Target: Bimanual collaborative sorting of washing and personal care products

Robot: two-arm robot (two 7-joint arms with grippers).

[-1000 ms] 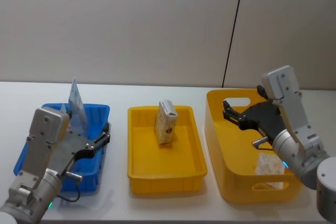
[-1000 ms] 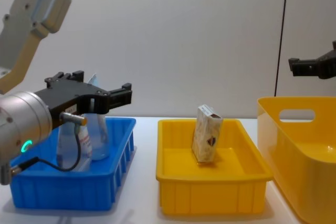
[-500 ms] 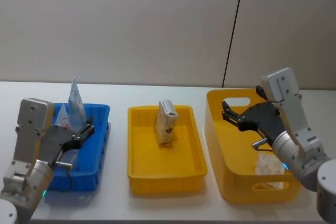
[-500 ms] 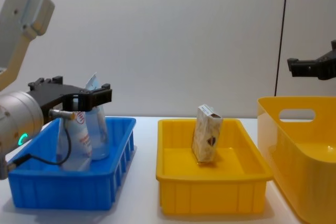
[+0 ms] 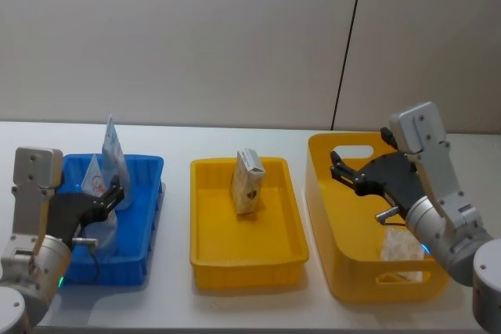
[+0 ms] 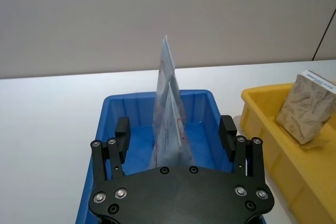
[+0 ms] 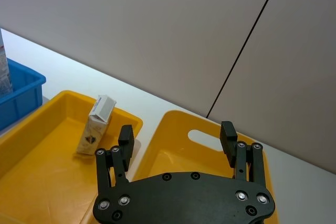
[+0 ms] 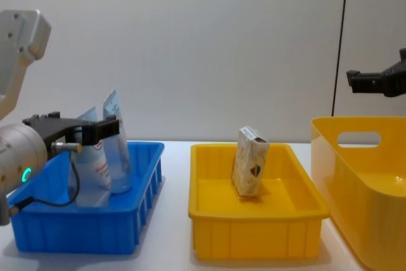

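Note:
Two pale-blue tubes [image 5: 112, 156] [image 6: 168, 109] [image 8: 117, 152] with red print stand leaning in the blue bin [image 5: 150, 163]. My left gripper [image 5: 109, 197] [image 6: 175, 129] [image 8: 76, 125] is open and empty at the bin's near left side, a little short of the tubes. One beige packet [image 5: 248, 181] [image 8: 249, 162] [image 7: 97, 124] stands upright in the shallow yellow tray [image 5: 250, 265]. Another beige packet [image 5: 401, 249] lies in the deep yellow bin [image 5: 376, 291]. My right gripper [image 5: 338, 165] [image 7: 177, 134] hangs open and empty over that bin's back left part.
The three containers stand in a row on a white table [image 5: 235, 303], blue at the left, deep yellow at the right. A grey wall with a dark vertical seam [image 5: 348, 52] rises behind. Narrow strips of bare table separate the containers.
My left arm has moved to the left and lower, still over the blue bin, its gripper staying open. The tubes stay standing in the bin. The right arm has not moved.

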